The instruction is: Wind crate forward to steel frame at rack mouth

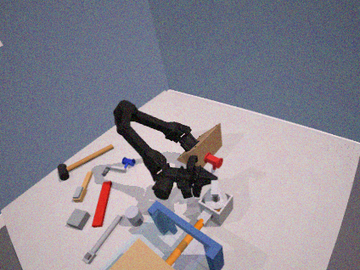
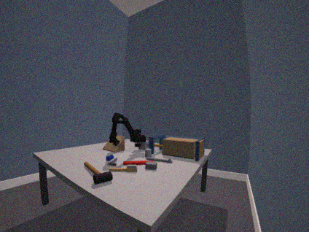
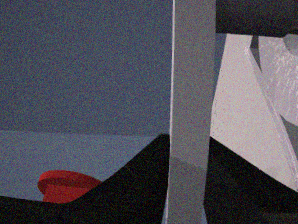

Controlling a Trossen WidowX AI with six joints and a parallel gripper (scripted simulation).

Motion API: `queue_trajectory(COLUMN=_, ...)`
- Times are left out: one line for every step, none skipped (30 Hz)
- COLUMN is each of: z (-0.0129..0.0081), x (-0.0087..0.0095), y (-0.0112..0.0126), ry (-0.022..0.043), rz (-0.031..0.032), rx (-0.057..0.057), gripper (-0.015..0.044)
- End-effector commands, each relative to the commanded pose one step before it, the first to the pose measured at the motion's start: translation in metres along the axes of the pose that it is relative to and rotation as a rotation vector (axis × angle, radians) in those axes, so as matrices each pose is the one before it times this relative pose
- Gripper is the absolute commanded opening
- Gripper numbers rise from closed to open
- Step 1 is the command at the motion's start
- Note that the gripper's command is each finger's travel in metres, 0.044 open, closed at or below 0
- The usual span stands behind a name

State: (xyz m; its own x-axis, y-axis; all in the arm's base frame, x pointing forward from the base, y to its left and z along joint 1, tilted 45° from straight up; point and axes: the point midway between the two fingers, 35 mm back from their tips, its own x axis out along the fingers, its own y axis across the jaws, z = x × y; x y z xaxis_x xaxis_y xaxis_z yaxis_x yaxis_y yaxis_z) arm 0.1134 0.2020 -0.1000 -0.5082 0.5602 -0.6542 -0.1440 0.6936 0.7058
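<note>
My gripper (image 1: 216, 177) (image 3: 183, 144) is shut on the grey shank of the winch handle (image 3: 192, 90), upright between the fingertips. Its red knob (image 1: 213, 160) (image 3: 67, 186) stands beside the fingers. The handle's lower part is above the grey winch (image 1: 227, 210); whether its key sits in the hole cannot be told. An orange strap (image 1: 175, 255) runs from the winch beneath the blue steel frame (image 1: 187, 226) (image 2: 151, 145) towards the tan crate (image 1: 140, 256) (image 2: 180, 147). The crate looks flat, with a gap between it and the frame.
A wooden wedge (image 1: 214, 142) (image 2: 116, 145) stands behind the gripper. On the bench lie a blue-knobbed handle (image 1: 128, 162), a mallet (image 1: 64, 171), a brush-like tool (image 1: 84, 187), a red bar (image 1: 102, 204), a grey block (image 1: 78, 218), a wrench (image 1: 103, 239) and a grey cylinder (image 1: 133, 216).
</note>
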Motion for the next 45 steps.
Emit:
queue_trajectory(z=0.00056, x=0.00012, y=-0.00054, ry=-0.0003, rz=0.00652, rx=-0.0063, gripper=0.0)
queue_trajectory(z=0.00003, x=0.0, y=-0.00031, ry=0.00005, rz=-0.00001, rx=0.0, gripper=0.0)
queue_trajectory(z=0.00001, x=0.0, y=-0.0001, ry=0.00002, rz=0.0, rx=0.0, gripper=0.0)
queue_trajectory(z=0.0, x=0.0, y=0.0, ry=0.0, rz=0.0, rx=0.0, gripper=0.0)
queue_trajectory(z=0.0, x=0.0, y=0.0, ry=0.0, rz=0.0, rx=0.0, gripper=0.0)
queue_trajectory(z=0.0, x=0.0, y=-0.00021, ry=0.00005, rz=-0.00001, rx=0.0, gripper=0.0)
queue_trajectory(z=0.00001, x=0.0, y=-0.00041, ry=0.0001, rz=-0.00002, rx=0.0, gripper=0.0)
queue_trajectory(z=0.00001, x=0.0, y=-0.00061, ry=0.00015, rz=-0.00003, rx=0.0, gripper=0.0)
queue_trajectory(z=0.0, x=0.0, y=-0.00052, ry=0.00013, rz=-0.00002, rx=0.0, gripper=0.0)
queue_trajectory(z=0.0, x=0.0, y=-0.00031, ry=0.00008, rz=-0.00001, rx=0.0, gripper=0.0)
queue_trajectory(z=0.0, x=0.0, y=-0.0001, ry=0.00003, rz=0.0, rx=0.0, gripper=0.0)
queue_trajectory(z=0.0, x=0.0, y=0.0, ry=0.0, rz=0.0, rx=0.0, gripper=0.0)
queue_trajectory(z=0.0, x=0.0, y=0.0, ry=0.0, rz=0.0, rx=0.0, gripper=0.0)
queue_trajectory(z=0.00001, x=0.0, y=-0.00021, ry=0.00001, rz=-0.00001, rx=0.0, gripper=0.0)
queue_trajectory(z=0.00001, x=0.0, y=-0.00043, ry=0.00001, rz=-0.00002, rx=0.0, gripper=0.0)
queue_trajectory(z=0.00001, x=0.0, y=-0.00063, ry=0.00002, rz=-0.00003, rx=0.0, gripper=0.0)
queue_trajectory(z=0.00001, x=0.0, y=-0.00054, ry=0.00002, rz=-0.00002, rx=0.0, gripper=0.0)
queue_trajectory(z=0.0, x=0.0, y=-0.00033, ry=0.00001, rz=-0.00001, rx=0.0, gripper=0.0)
queue_trajectory(z=-0.00083, x=-0.00003, y=0.00004, ry=-0.00025, rz=-0.00655, rx=0.0059, gripper=0.0026)
queue_trajectory(z=0.0, x=0.0, y=0.0, ry=0.0, rz=0.0, rx=0.0, gripper=0.0053)
queue_trajectory(z=0.0, x=0.0, y=0.0, ry=0.0, rz=0.0, rx=0.0, gripper=0.0079)
queue_trajectory(z=0.0, x=0.0, y=0.0, ry=0.0, rz=0.0, rx=0.0, gripper=0.0105)
queue_trajectory(z=0.0, x=0.0, y=0.0, ry=0.0, rz=0.0, rx=0.0, gripper=0.0131)
queue_trajectory(z=0.0, x=0.0, y=0.0, ry=0.0, rz=0.0, rx=0.0, gripper=0.0157)
queue_trajectory(z=0.0, x=0.0, y=0.0, ry=0.0, rz=0.0, rx=0.0, gripper=0.0184)
queue_trajectory(z=0.0, x=0.0, y=0.0, ry=0.0, rz=0.0, rx=0.0, gripper=0.021)
queue_trajectory(z=0.0, x=0.0, y=0.0, ry=0.0, rz=0.0, rx=0.0, gripper=0.0236)
queue_trajectory(z=0.0, x=0.0, y=0.0, ry=0.0, rz=0.0, rx=0.0, gripper=0.024)
queue_trajectory(z=0.0, x=0.0, y=0.0, ry=0.0, rz=0.0, rx=0.0, gripper=0.024)
queue_trajectory(z=0.0, x=0.0, y=0.0, ry=0.0, rz=0.0, rx=0.0, gripper=0.024)
queue_trajectory(z=0.0, x=0.0, y=0.0, ry=0.0, rz=0.0, rx=0.0, gripper=0.024)
queue_trajectory(z=0.0, x=0.0, y=0.0, ry=0.0, rz=0.0, rx=0.0, gripper=0.024)
queue_trajectory(z=0.0, x=0.0, y=0.0, ry=0.0, rz=0.0, rx=0.0, gripper=0.024)
queue_trajectory(z=0.0, x=0.0, y=0.0, ry=0.0, rz=0.0, rx=0.0, gripper=0.024)
queue_trajectory(z=0.0, x=0.0, y=0.0, ry=0.0, rz=0.0, rx=0.0, gripper=0.024)
queue_trajectory(z=0.0, x=0.0, y=0.0, ry=0.0, rz=0.0, rx=0.0, gripper=0.024)
queue_trajectory(z=0.0, x=0.0, y=0.0, ry=0.0, rz=0.0, rx=0.0, gripper=0.024)
queue_trajectory(z=0.0, x=0.0, y=0.0, ry=0.0, rz=0.0, rx=0.0, gripper=0.024)
queue_trajectory(z=0.0, x=0.0, y=0.0, ry=0.0, rz=0.0, rx=0.0, gripper=0.024)
queue_trajectory(z=0.0, x=0.0, y=0.0, ry=0.0, rz=0.0, rx=0.0, gripper=0.024)
queue_trajectory(z=0.0, x=0.0, y=0.0, ry=0.0, rz=0.0, rx=0.0, gripper=0.024)
queue_trajectory(z=0.0, x=0.0, y=0.0, ry=0.0, rz=0.0, rx=0.0, gripper=0.024)
queue_trajectory(z=0.0, x=0.0, y=0.0, ry=0.0, rz=0.0, rx=0.0, gripper=0.024)
queue_trajectory(z=0.0, x=0.0, y=0.0, ry=0.0, rz=0.0, rx=0.0, gripper=0.024)
queue_trajectory(z=0.0, x=0.0, y=0.0, ry=0.0, rz=0.0, rx=0.0, gripper=0.024)
